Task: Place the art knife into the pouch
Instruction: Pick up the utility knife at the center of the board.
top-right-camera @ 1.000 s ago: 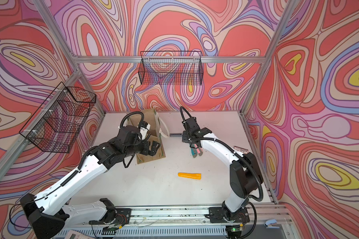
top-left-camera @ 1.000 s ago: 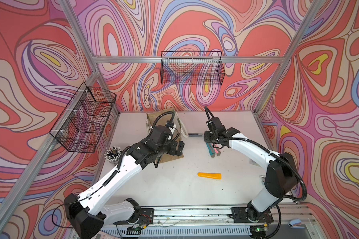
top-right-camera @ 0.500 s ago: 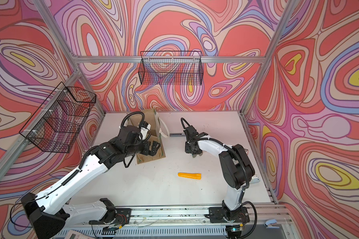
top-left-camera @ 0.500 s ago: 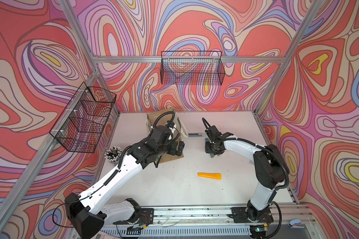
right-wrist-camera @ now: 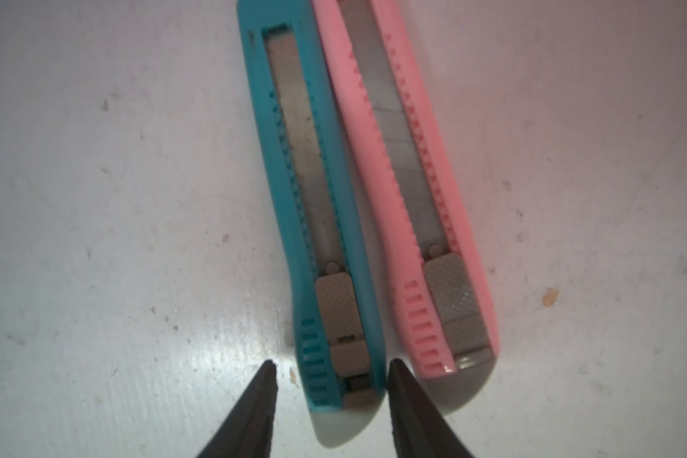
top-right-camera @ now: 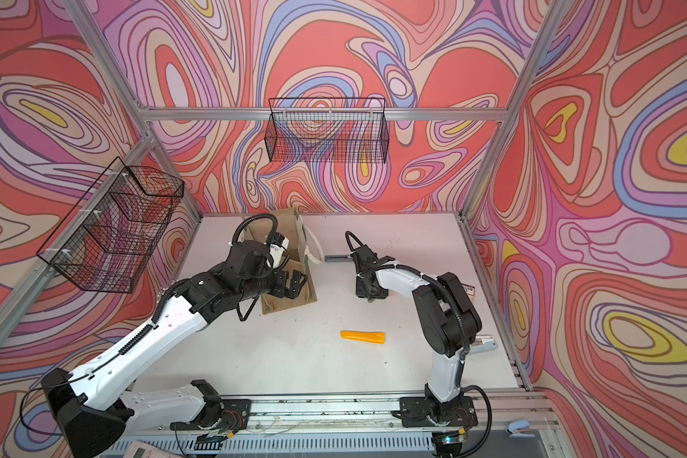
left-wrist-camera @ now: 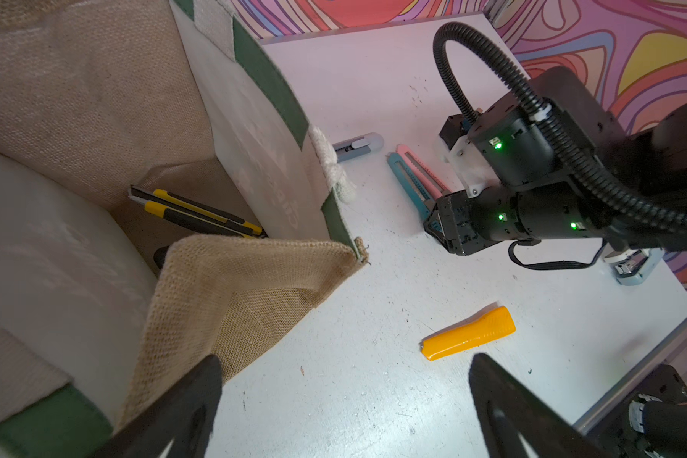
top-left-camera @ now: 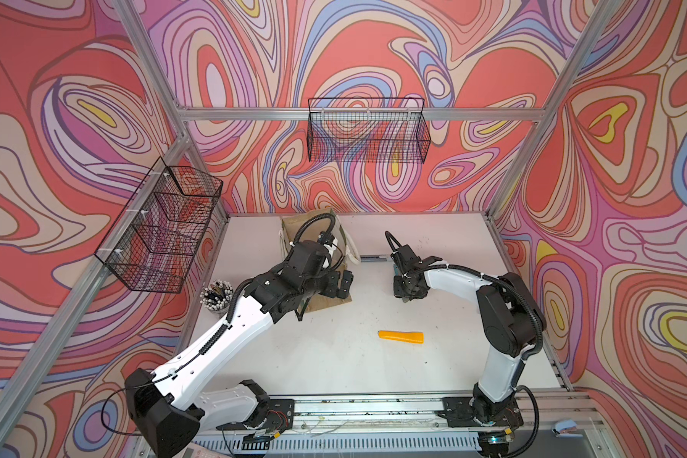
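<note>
Teal art knife (right-wrist-camera: 318, 214) lying flat on the counter (top-left-camera: 334, 357), outside the pouch (top-left-camera: 328, 303) and well to the right of it. Pressed side by side against a pink knife (right-wrist-camera: 409, 190), both sliders at the same end. Rear end of the teal one sitting between the spread fingers of the right end effector (right-wrist-camera: 331, 368): one fingertip (right-wrist-camera: 268, 374) with a small gap to the teal side, the other at the seam between teal and pink. No pinch to see, knife not lifted. In a top view, right end effector (top-left-camera: 409, 291) pointing down at the counter, knife almost hidden under it.

Grey knife (left-wrist-camera: 357, 146) just beside the white rope handle (left-wrist-camera: 334, 170) of the pouch, between the pouch and the teal-pink pair. Orange knife (left-wrist-camera: 469, 333) lying alone, apart from the rest.

Pouch standing open, two yellow-and-black knives (left-wrist-camera: 199, 214) at its bottom. Left end effector (left-wrist-camera: 344, 361) spread wide and holding nothing, near the front corner of the pouch, one finger over the jute edge.
</note>
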`<state>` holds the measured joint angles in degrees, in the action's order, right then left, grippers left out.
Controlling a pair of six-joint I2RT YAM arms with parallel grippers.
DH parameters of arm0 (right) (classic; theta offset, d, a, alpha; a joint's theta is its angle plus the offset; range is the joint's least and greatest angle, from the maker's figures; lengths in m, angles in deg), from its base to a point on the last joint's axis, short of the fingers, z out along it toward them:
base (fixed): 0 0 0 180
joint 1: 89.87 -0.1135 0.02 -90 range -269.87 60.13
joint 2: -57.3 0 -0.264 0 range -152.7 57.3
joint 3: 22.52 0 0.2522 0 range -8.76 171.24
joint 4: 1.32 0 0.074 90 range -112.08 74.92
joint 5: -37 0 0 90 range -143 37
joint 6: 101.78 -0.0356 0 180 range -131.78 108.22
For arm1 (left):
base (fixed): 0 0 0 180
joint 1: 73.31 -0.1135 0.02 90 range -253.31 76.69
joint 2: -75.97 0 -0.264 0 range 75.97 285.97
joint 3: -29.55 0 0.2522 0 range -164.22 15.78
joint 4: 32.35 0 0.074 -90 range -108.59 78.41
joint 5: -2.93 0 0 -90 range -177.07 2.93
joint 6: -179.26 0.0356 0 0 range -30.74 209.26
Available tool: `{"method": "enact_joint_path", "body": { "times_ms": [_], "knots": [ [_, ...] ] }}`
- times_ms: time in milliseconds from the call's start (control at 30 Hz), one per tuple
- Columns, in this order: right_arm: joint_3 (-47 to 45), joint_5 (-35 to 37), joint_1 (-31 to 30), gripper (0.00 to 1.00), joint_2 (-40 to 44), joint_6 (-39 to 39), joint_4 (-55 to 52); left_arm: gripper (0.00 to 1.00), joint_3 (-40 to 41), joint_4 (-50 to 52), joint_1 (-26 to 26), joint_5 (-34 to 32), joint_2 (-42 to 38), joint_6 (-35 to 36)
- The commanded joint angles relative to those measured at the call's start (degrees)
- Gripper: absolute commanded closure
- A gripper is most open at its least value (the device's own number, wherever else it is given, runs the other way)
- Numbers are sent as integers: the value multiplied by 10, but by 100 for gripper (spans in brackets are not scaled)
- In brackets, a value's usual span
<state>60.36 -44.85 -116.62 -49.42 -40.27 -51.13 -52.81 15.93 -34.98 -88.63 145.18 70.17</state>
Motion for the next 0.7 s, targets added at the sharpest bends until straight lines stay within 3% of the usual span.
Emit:
{"method": "enact_joint_path", "body": {
  "times_ms": [0,333,667],
  "knots": [
    [0,24,2,50,-12,3,-9,0,-10,13,2,1,7,6],
    [7,10,2,51,-38,7,12,0,-12,16,2,-3,8,8],
    [13,30,2,68,-60,14,-1,0,-11,16,2,-5,9,8]
  ]
}}
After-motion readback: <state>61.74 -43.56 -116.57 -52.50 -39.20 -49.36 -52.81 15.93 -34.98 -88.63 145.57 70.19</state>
